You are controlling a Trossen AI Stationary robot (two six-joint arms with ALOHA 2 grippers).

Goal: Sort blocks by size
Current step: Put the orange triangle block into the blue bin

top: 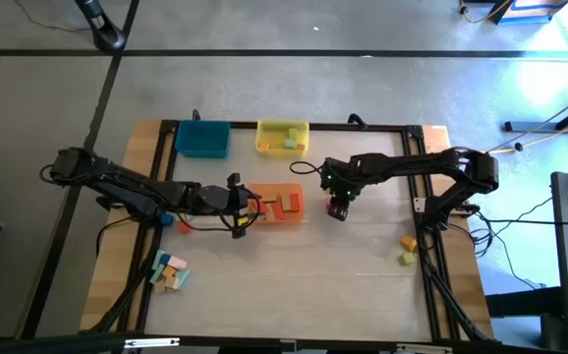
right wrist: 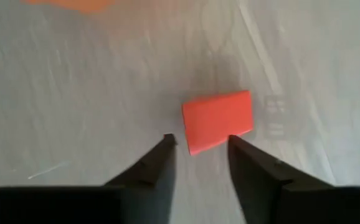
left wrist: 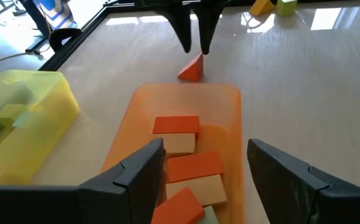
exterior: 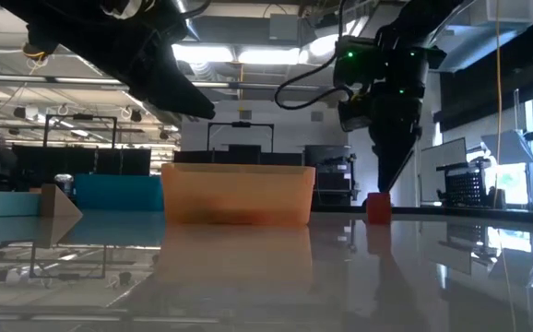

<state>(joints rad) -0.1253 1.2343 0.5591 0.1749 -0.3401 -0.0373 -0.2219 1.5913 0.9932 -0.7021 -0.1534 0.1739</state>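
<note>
Right pincer (right wrist: 198,146), fingers parted and empty, poised directly over the red block (right wrist: 218,121) on the counter (top: 363,256), beside the orange tray (top: 291,215); left pincer (left wrist: 205,168) open over that tray.

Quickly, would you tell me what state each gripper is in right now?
Left gripper: open, empty, hovering over the orange tray.
Right gripper: open, holding nothing, just above the red block on the table.
</note>
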